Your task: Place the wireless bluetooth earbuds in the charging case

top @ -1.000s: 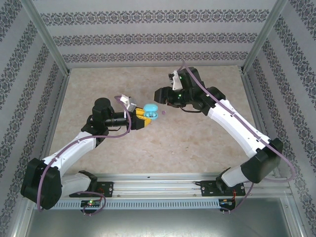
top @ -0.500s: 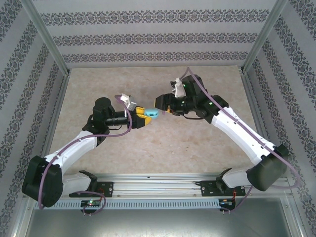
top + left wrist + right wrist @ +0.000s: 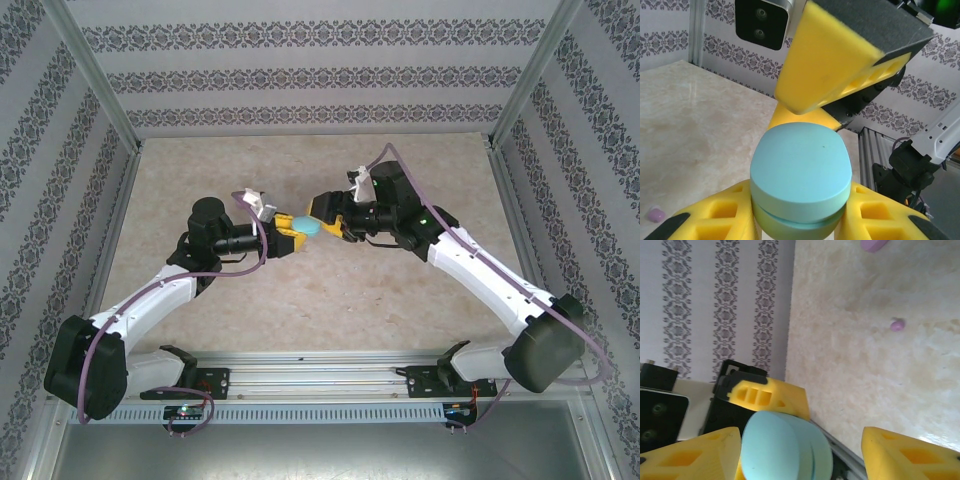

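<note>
A light blue egg-shaped charging case [image 3: 800, 175], its lid down on a thin seam, is held above the table with my left gripper [image 3: 800, 222] shut on its lower half. The top view shows the case [image 3: 309, 227] between both arms. My right gripper [image 3: 800, 450] stands open around the case [image 3: 785, 447], one yellow finger [image 3: 690, 455] close beside it and the other [image 3: 910, 455] well apart. One pink-purple earbud [image 3: 897, 325] lies on the table; it also shows as a small earbud [image 3: 656, 215] low in the left wrist view. The light blue earbuds are hidden.
A larger pink-purple shape [image 3: 872, 244] is cut off by the top edge of the right wrist view. The beige marble table [image 3: 230, 310] is ringed by patterned walls [image 3: 320, 80]. A metal rail [image 3: 320, 380] runs along the near edge.
My right gripper has swung left and closed in on the case until its fingers straddle it. The case, spread open a second ago, now looks closed. The left arm barely moved.
</note>
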